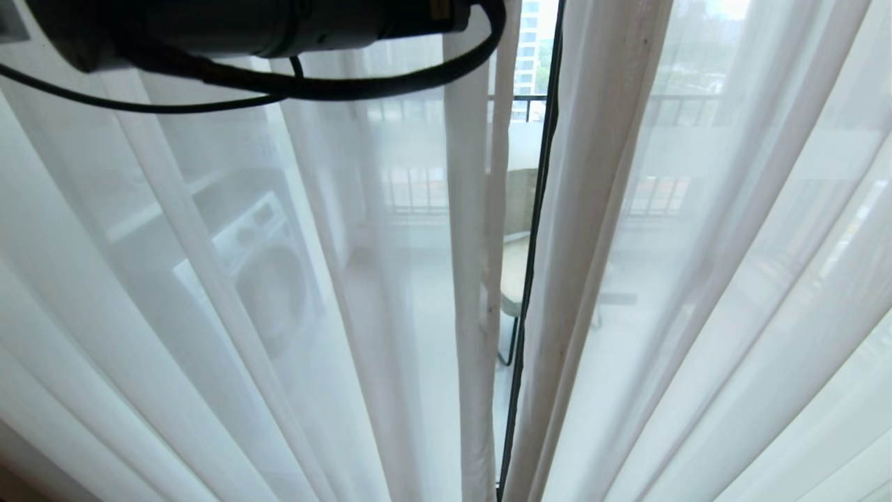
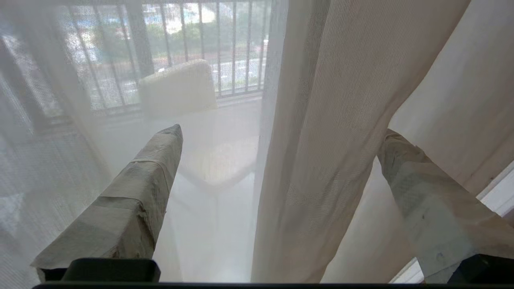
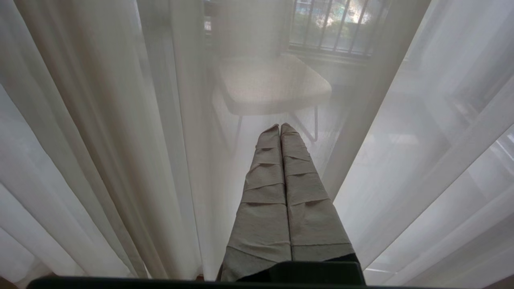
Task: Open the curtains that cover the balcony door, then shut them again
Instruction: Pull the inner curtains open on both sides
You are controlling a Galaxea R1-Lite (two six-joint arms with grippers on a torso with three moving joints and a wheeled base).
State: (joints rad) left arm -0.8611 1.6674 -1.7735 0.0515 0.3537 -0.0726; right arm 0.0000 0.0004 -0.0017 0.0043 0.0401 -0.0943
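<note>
The left pincer (image 2: 277, 132) stands wide open, its two taped fingers (image 2: 136, 192) spread far apart and closed on nothing. A fold of the curtains (image 2: 337, 120), ribbed beige cloth, hangs down in the gap between the fingers, nearer the far finger, whose tip lies against or just under the cloth; whether it presses the cloth cannot be told. Beyond the other finger hangs only thin white sheer, and through it, ahead of the pincer, show a pale chair (image 2: 180, 88) and a barred railing (image 2: 200, 44). In the head view the left arm (image 1: 230, 28) crosses the top of the scene with a black cable (image 1: 390, 84) looping under it, while the white sheers fill nearly everything; they part in a narrow slit, and in that slit runs the black frame edge of the balcony door (image 1: 533, 230), with the balcony seen behind it. Through the sheer on the left a washing machine (image 1: 268, 279) shows dimly. The right pincer (image 3: 280, 128) is fully closed, its taped fingers pressed together along their whole length and holding nothing; it points at the sheers, which hang just ahead of and on both sides of its tips, with the chair seen through them beyond.
</note>
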